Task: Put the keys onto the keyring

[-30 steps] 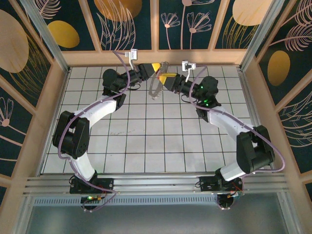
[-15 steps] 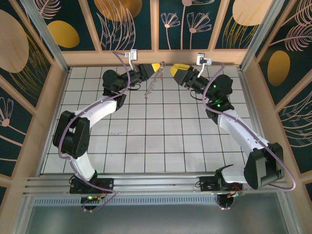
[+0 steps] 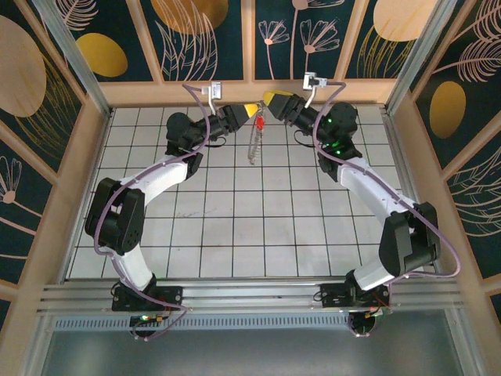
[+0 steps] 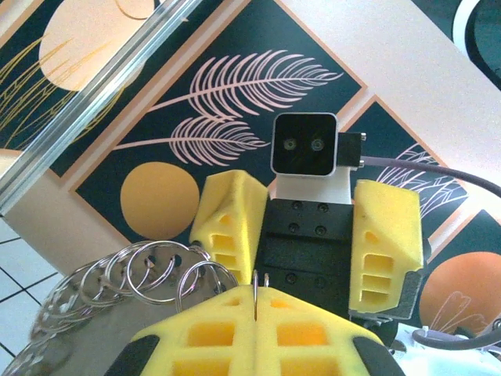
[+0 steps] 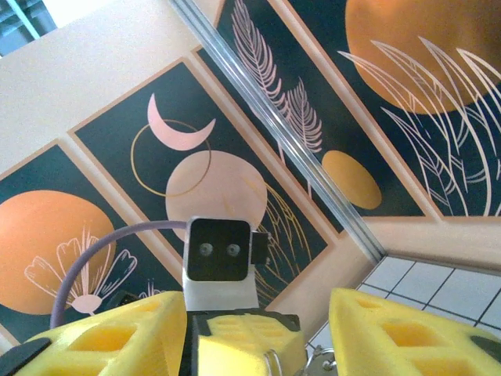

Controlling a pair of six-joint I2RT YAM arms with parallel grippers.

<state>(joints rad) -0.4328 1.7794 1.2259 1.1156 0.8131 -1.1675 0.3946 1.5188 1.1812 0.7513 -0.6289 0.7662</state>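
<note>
My left gripper (image 3: pixel 252 110) is raised near the back wall and shut on the keyring (image 3: pixel 253 142), a silvery loop of linked rings hanging straight down from its yellow tips. A small red key (image 3: pixel 256 124) shows against the loop just under the tips; I cannot tell whether it is threaded on. In the left wrist view the left gripper (image 4: pixel 258 294) pinches a thin wire, and the keyring (image 4: pixel 149 270) trails off left. My right gripper (image 3: pixel 274 100) faces it tip to tip, open. In the right wrist view the right gripper (image 5: pixel 257 317) straddles the left gripper's yellow tip (image 5: pixel 246 345).
The white gridded table (image 3: pixel 235 211) lies below both arms, with wooden rails and patterned wall panels (image 3: pixel 211 31) close behind the grippers. Both wrists are lifted well above the table at its far edge.
The right gripper pulled back to the right from the ring, then swung up and left to face the left gripper's tips. The hanging ring swayed and settled; the left gripper stayed put.
</note>
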